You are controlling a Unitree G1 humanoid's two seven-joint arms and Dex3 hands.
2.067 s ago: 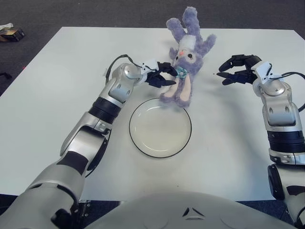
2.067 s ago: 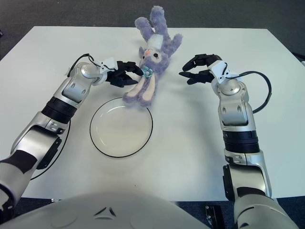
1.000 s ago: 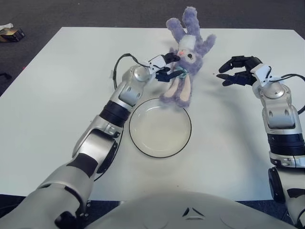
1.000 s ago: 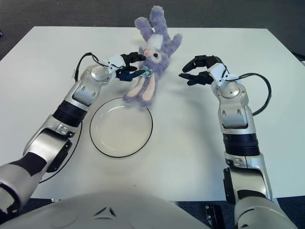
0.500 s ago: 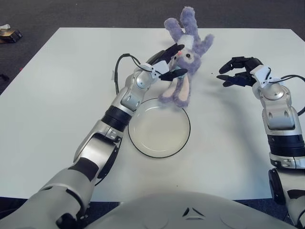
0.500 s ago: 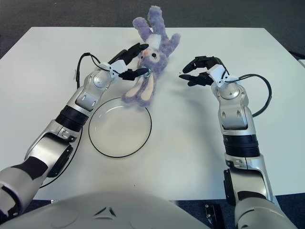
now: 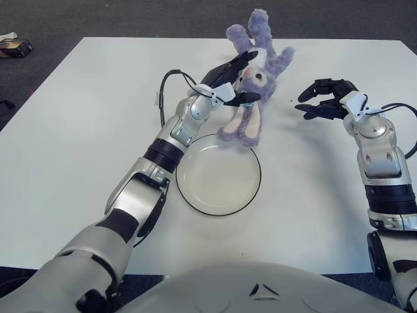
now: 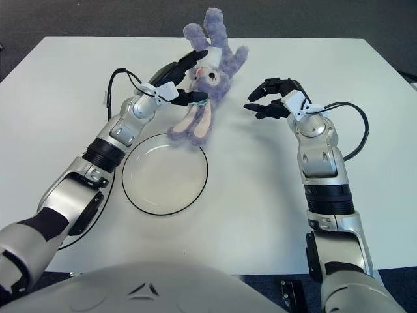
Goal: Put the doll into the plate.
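Purple plush fur marks the thing to watch: a soft purple bunny doll with long ears [image 7: 253, 78] lies on its back on the white bench [image 7: 65, 130], legs pointing toward the far edge and its pale-lined ears just touching or overlapping the far rim of the round white plate with a thin dark rim [image 7: 218, 175]. The left hand [image 7: 229, 78] sits at the doll's left side, level with its head and neck; its dark fingers [image 7: 225, 67] are spread apart, one reaching up along the head and another poking in at the top of the head by the small teal bow, so they bracket the toy without closing on it. Whether the fingertips actually press into the fur is hard to make out from here. The right hand [image 7: 324, 98] shows off to the doll's right, apart from it, fingers loosely fanned and holding nothing. Compared with two seconds ago, the left arm has stretched farther forward: back then the hand was low beside the doll's ears, fingers already partly open, and since then it has climbed to the head and opened wider. The doll has barely shifted, and the plate lies where it was. The right hand has hardly moved either, only drifting slightly.
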